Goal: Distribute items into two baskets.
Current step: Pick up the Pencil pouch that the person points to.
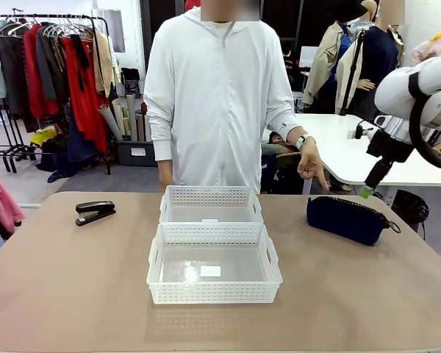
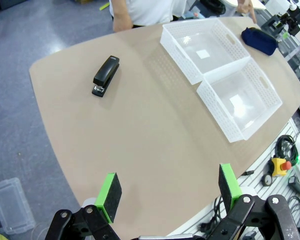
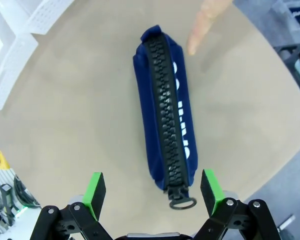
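Right now I have both grippers wide open and holding nothing. My right gripper (image 3: pixel 152 190) hangs above the pouch (image 3: pixel 165 115), whose ring-pull end lies between the green pads in the wrist view, zipper up. The pouch lies flat on the table (image 1: pixel 59 279), to the right of the baskets and apart from them. The person's hand (image 1: pixel 309 163) points one finger down at the pouch's far end, just beside it; I cannot tell whether it touches. My left gripper (image 2: pixel 168 190) hovers high over the table's near left edge. The stapler (image 1: pixel 95 212) sits on the far left, well apart from the baskets. The near basket (image 1: pixel 213 293) and far basket (image 1: pixel 210 195) stand mid-table, touching.
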